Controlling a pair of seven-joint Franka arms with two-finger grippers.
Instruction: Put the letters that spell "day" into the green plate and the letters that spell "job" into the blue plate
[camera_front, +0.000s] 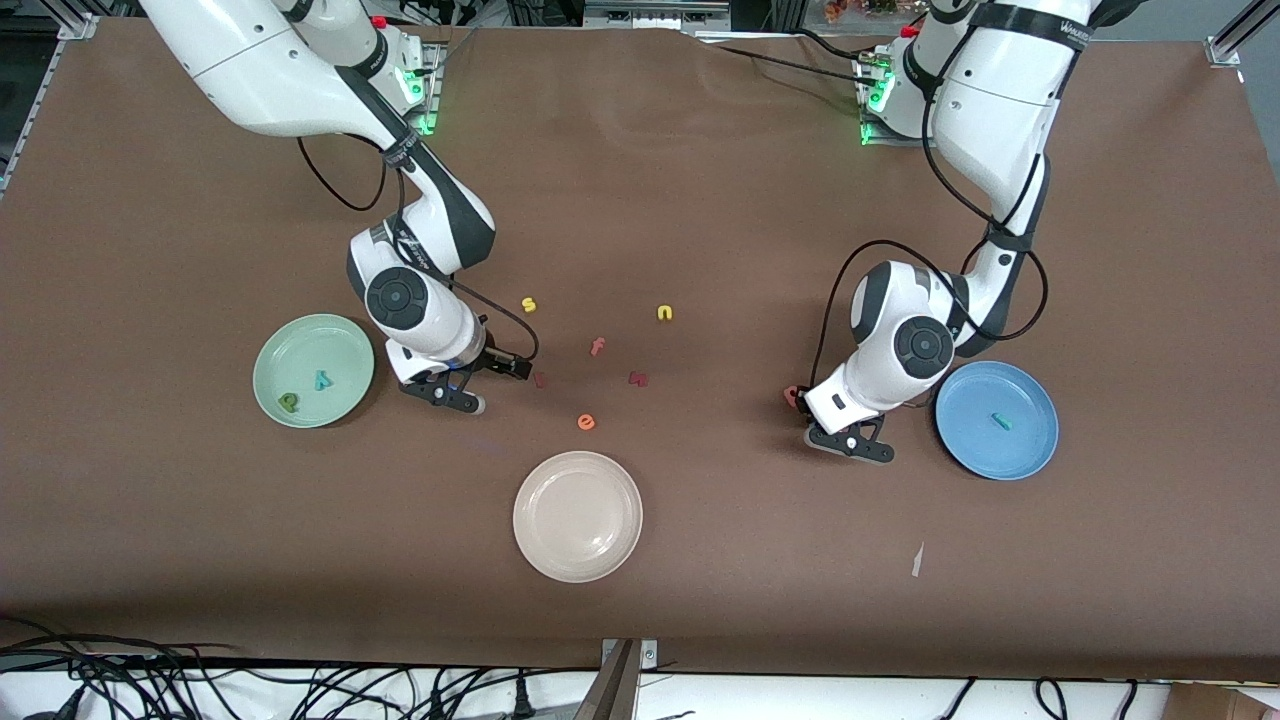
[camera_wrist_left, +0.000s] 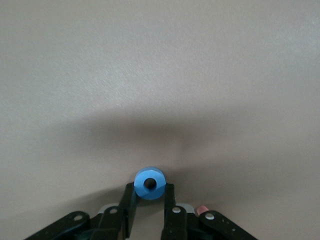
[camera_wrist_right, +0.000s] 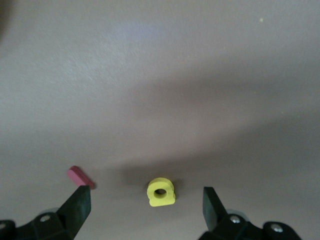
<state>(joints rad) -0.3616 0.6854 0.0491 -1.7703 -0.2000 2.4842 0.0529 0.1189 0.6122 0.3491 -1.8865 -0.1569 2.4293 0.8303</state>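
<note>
blue "o" (camera_wrist_left: 149, 183) was pinched between the left gripper (camera_front: 851, 441) fingers down at the table beside the blue plate (camera_front: 1030, 455), which held one teal "j" (camera_front: 1001, 421). right gripper (camera_wrist_right: 146, 205) was spread wide around the yellow "a" (camera_wrist_right: 161, 192) near the green plate (camera_front: 275, 352), which held two letters. foam looked light, squashy; grip the outer flats. three plates, one cream plate (camera_front: 535, 545); about six loose letters mid-table.

Two letters (camera_front: 305, 391) lie in the green plate (camera_front: 345, 340).
</note>
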